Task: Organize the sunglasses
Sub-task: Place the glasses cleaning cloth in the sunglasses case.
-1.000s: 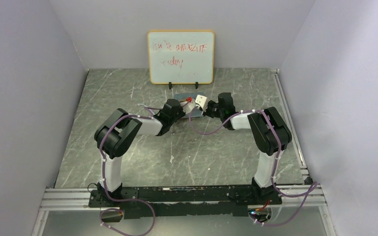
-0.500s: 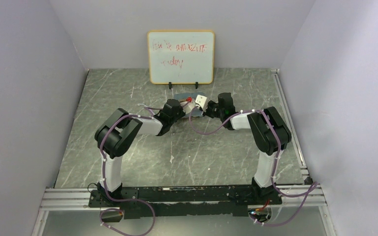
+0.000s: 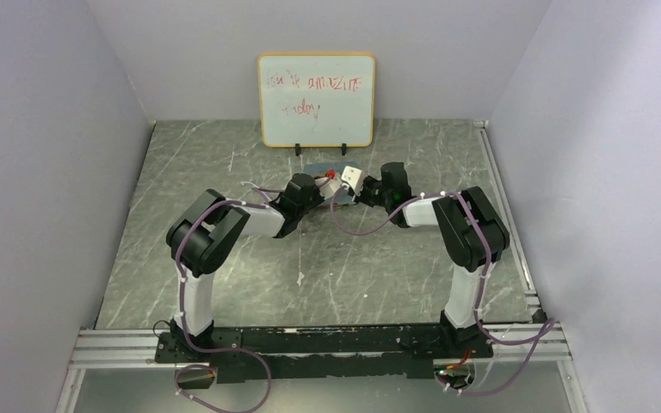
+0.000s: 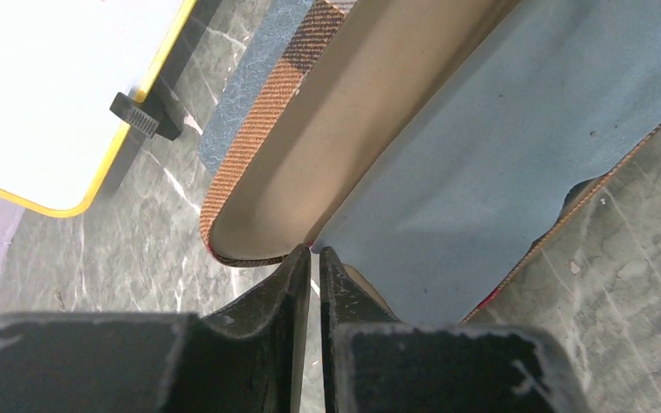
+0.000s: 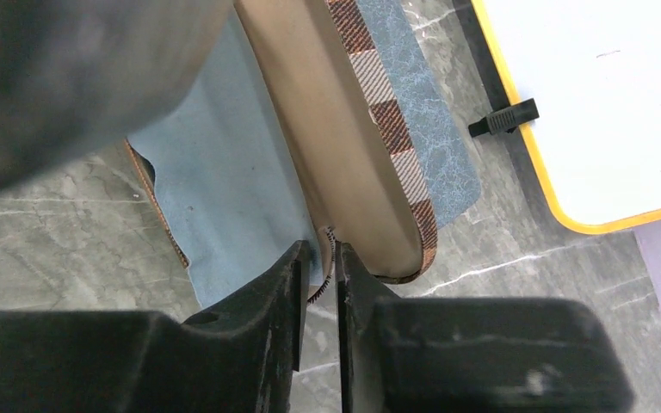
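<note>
The left end effector (image 4: 314,258) and right end effector (image 5: 320,258) are both narrowly parted, clamping nothing. Directly ahead of each lies the open plaid fabric case (image 4: 250,146), with the light-blue cloth (image 4: 499,155) across it. The sunglasses are unseen, possibly under the cloth. Risk: the case's stitched rim sits in the right slit, so a retreat could snag it and drag the case.

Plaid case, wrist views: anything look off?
Yes. The plaid case lies open, and a blue cloth covers its bottom half, with a wavy, partly lifted edge. No sunglasses show; they may be underneath or not in it.
</note>
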Available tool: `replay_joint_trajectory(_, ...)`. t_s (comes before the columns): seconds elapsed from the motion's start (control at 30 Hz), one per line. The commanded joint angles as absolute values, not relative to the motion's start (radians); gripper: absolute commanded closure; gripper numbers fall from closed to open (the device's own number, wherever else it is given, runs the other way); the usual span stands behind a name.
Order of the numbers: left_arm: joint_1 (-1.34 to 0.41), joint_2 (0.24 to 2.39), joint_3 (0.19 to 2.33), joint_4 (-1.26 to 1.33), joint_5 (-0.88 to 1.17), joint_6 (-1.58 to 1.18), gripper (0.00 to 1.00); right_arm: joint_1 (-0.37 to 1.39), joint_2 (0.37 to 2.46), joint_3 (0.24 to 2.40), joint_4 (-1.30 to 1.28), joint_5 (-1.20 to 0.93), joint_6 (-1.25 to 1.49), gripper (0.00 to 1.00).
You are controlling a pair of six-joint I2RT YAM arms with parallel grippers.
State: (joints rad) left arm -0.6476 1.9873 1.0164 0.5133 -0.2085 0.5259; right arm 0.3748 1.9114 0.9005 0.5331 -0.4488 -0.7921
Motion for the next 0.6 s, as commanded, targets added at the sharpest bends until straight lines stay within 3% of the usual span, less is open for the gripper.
replay_joint_trajectory(0.0,-0.649,1.972,1.039,0.576,-0.242,0.503,0.85,0.376,1.902,0.898,0.584,-0.45,-0.78,0.77)
replay_joint_trajectory(0.23,-0.65,1.928,1.023,0.581,-0.258,0.502,0.78,0.376,1.863,0.9,0.563,-0.463,-0.774,0.72)
replay_joint_trajectory(0.57,-0.65,1.907,1.015,0.568,-0.244,0.494,0.74,0.376,1.831,0.892,0.541,-0.479,-0.781,0.66)
